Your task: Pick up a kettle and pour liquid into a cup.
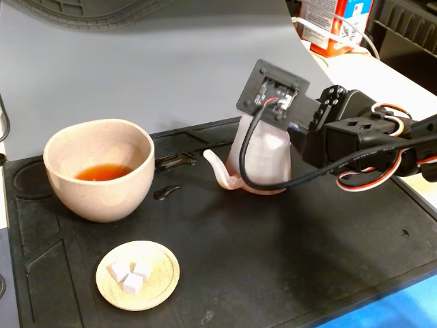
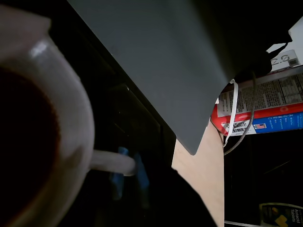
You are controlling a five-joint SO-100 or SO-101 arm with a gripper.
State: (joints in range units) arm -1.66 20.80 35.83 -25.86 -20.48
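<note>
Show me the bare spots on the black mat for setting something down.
Free: black mat right of the round wooden dish, below the translucent ridged kettle. Crowded: the strip between the speckled beige cup and kettle spout, with dark spills.

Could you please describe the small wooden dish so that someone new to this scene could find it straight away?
Start at the black mat in the fixed view and find the big beige cup holding reddish liquid. Just in front of it lies a flat round wooden dish, the only thing carrying white cubes.
</note>
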